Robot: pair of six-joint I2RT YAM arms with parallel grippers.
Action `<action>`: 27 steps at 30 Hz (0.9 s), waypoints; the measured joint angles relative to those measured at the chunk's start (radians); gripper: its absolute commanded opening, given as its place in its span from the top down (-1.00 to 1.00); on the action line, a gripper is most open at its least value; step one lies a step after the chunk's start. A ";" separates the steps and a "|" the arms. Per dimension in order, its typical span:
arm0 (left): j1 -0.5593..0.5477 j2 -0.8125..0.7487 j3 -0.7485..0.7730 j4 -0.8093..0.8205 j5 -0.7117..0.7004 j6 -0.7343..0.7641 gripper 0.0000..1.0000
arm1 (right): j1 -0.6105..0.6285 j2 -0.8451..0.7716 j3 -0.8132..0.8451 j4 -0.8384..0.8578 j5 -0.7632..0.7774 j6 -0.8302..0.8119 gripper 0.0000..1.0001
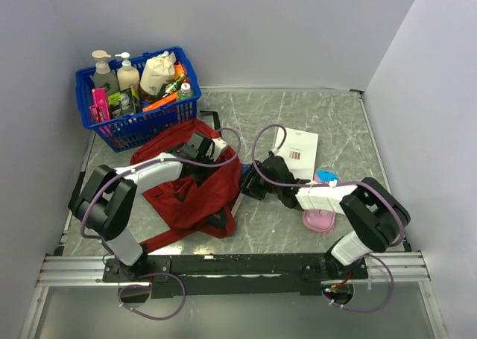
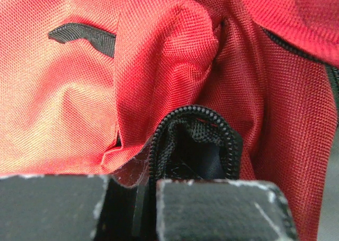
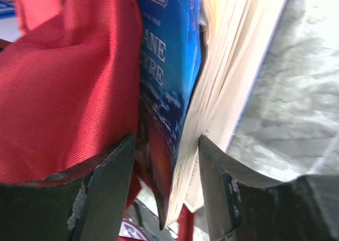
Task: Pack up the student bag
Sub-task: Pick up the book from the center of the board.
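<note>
You are clamping your left gripper [image 2: 132,185] tight on the black zippered edge [image 2: 196,114] of the dark red soft fabric student bag [image 1: 190,194], pinching that rim between the jaws. The bag is lying crumpled on the left half of the grey marbled table [image 1: 328,123], just near of the blue plastic basket [image 1: 149,127] of bottles. Your right gripper [image 3: 167,143] is closing on a blue-covered paperback book [image 3: 169,66] on edge, jaws around cover and pages, with the cover touching the bag's red fabric at its right side. A white printed booklet [image 1: 298,145] and a pink object [image 1: 319,221] are lying to the right
</note>
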 measured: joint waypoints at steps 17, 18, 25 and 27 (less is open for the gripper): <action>0.027 -0.009 0.018 -0.024 0.056 0.016 0.98 | 0.003 0.031 0.003 0.047 0.010 -0.021 0.55; 0.036 -0.009 0.024 -0.032 0.072 0.015 0.98 | 0.006 0.029 0.005 0.036 0.018 -0.027 0.64; 0.087 -0.035 0.080 -0.137 0.169 0.016 0.98 | 0.009 -0.027 0.017 -0.048 0.066 -0.110 1.00; 0.095 -0.076 0.114 -0.191 0.177 0.018 0.98 | 0.010 -0.052 0.027 -0.093 0.080 -0.148 1.00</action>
